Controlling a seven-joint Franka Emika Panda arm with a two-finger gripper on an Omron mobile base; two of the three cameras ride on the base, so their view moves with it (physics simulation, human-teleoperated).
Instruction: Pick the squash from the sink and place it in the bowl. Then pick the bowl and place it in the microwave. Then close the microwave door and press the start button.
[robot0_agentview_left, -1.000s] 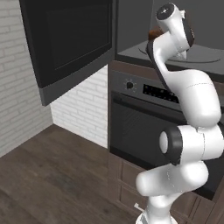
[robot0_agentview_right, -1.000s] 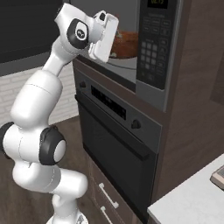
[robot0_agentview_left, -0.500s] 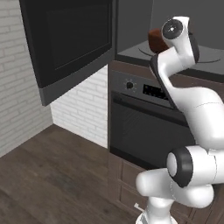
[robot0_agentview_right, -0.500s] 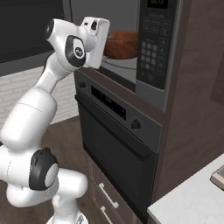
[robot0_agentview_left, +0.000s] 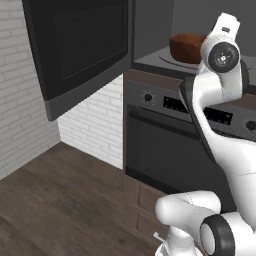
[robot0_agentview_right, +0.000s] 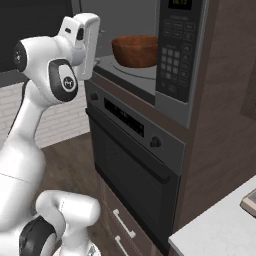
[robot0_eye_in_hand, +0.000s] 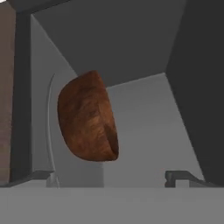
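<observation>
Step in hand: the bowl (robot0_agentview_right: 135, 50) sits on the turntable (robot0_agentview_right: 134, 72) inside the microwave (robot0_agentview_right: 172, 60); by my judgement the placing is done and closing the door comes next.
Squash: it cannot be made out from these angles; presumably it lies inside the bowl, hidden by the wooden wall.
Gripper: the gripper (robot0_eye_in_hand: 113, 180) hangs just outside the cavity mouth, pointing in at the bowl, its jaws spread wide and pinching nothing, apart from the bowl.
Door: the microwave door (robot0_agentview_left: 80, 50) stands swung fully open to the left, well apart from the hand and reaching out over the floor (robot0_agentview_left: 55, 200).
Risk, cavity edge: the hand is near the front lip of the cavity; a sideways swing from here could knock the wide jaws against the frame or the control panel (robot0_agentview_right: 172, 55).
Risk, bowl: any forward drift would nudge the bowl and slide it off centre on the turntable.
Risk, door: a glancing push on the panel may let the jaws slip off, or leave the door short of latching.
Risk, oven: the oven (robot0_agentview_right: 132, 145) with its knob juts just below, so a low elbow sweep could catch it.
Open room: free air lies to the left between hand and door, and above the floor.
</observation>
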